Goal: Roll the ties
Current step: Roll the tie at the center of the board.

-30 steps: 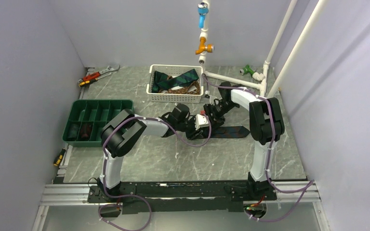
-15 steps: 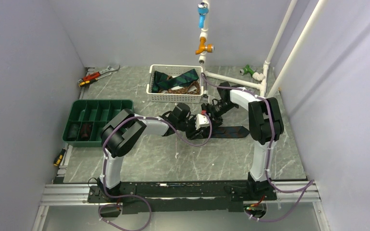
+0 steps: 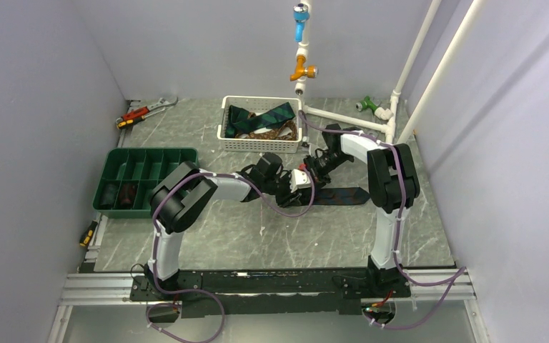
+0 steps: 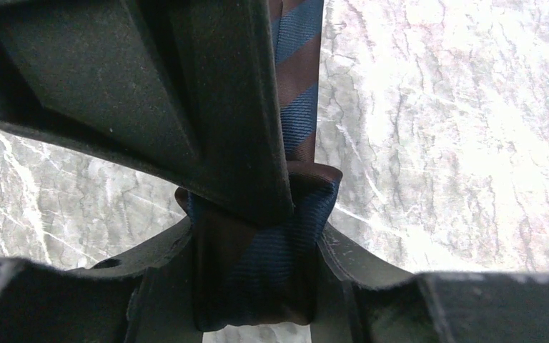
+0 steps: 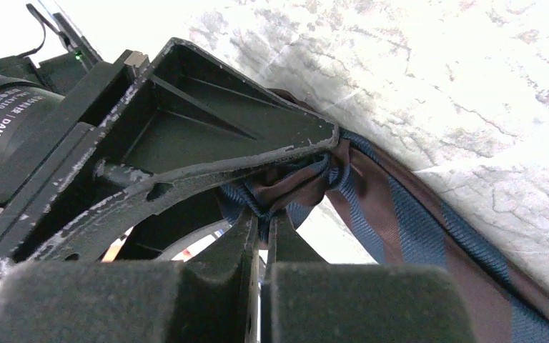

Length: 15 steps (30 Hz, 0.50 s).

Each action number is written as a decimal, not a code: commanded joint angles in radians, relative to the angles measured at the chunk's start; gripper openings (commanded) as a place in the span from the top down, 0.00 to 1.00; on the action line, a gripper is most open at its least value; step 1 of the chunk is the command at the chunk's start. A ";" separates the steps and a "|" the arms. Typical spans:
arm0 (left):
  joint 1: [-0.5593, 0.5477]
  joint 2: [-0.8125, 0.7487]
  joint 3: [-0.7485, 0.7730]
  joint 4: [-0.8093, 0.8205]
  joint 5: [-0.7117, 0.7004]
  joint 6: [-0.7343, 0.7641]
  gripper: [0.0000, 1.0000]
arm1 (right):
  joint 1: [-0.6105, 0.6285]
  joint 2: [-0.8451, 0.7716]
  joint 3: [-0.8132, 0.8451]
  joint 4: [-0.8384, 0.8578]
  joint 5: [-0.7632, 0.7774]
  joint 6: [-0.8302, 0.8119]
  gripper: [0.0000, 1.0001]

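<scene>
A brown tie with navy stripes [image 3: 343,194] lies flat on the table, and its left end is wound into a small roll [image 4: 271,257]. My left gripper [image 4: 257,275] is partly open around that roll, a finger at each side. My right gripper [image 5: 261,229] is shut, pinching a bunched fold of the same tie [image 5: 414,229] right against the left gripper's finger [image 5: 207,136]. From above, both grippers meet mid-table, the left gripper [image 3: 297,187] just in front of the right gripper [image 3: 307,171]. Several more ties [image 3: 261,116] lie in the white basket [image 3: 261,145].
A green divided tray [image 3: 146,153] at the left holds two rolled ties [image 3: 118,193]. A wrench [image 3: 146,111] lies at the back left, a screwdriver [image 3: 87,234] off the left table edge. White pipes [image 3: 343,118] run along the back right.
My right gripper has gone from open to shut on the tie's fold and stayed almost in place. The left gripper has stayed around the roll.
</scene>
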 commanded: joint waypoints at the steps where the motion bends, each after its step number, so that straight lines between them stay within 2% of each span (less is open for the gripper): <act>1: 0.021 0.058 -0.070 -0.141 -0.079 0.031 0.47 | -0.001 0.047 -0.022 0.033 0.193 -0.037 1.00; 6: 0.037 0.006 -0.121 0.026 -0.002 -0.007 0.29 | -0.009 0.066 -0.031 0.059 0.333 -0.036 1.00; 15: 0.037 0.019 -0.101 0.229 0.103 -0.095 0.19 | -0.014 0.106 -0.021 0.072 0.503 -0.025 1.00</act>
